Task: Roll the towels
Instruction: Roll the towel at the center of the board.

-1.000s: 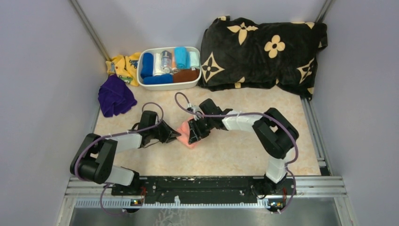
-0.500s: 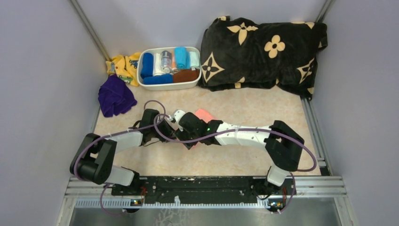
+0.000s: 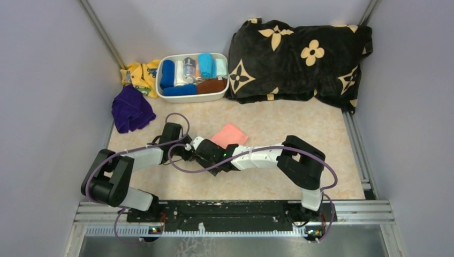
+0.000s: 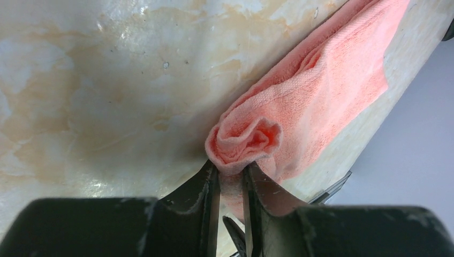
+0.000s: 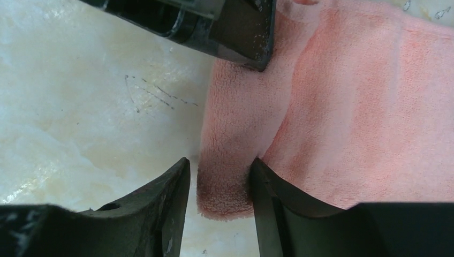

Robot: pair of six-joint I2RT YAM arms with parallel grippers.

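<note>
Right arm (image 3: pixel 267 155) now reaches further across to the left than a second ago, its wrist lying over the spot where both pincers meet, and the salmon pink towel (image 3: pixel 229 134) shows as a flat flap on its far side rather than a bunched lump. Left pincer (image 4: pixel 230 170): jaws closed on the rolled end of the pink towel, the curl of cloth bulging just beyond the fingertips, the rest of the towel running away flat on the tabletop (image 4: pixel 80 80). Right pincer (image 5: pixel 219 174): jaws part open, straddling the same rolled edge further along; one finger touches the cloth, the other stands just beside it with a sliver of tabletop between, so no clamp. Purple towel (image 3: pixel 130 111) lies crumpled at the far left, well apart from both arms. Behind it sits a yellow patterned cloth (image 3: pixel 138 76), then a white tub (image 3: pixel 220 92) holding rolled towels, then a black blanket (image 3: pixel 297 59) with tan flowers.
</note>
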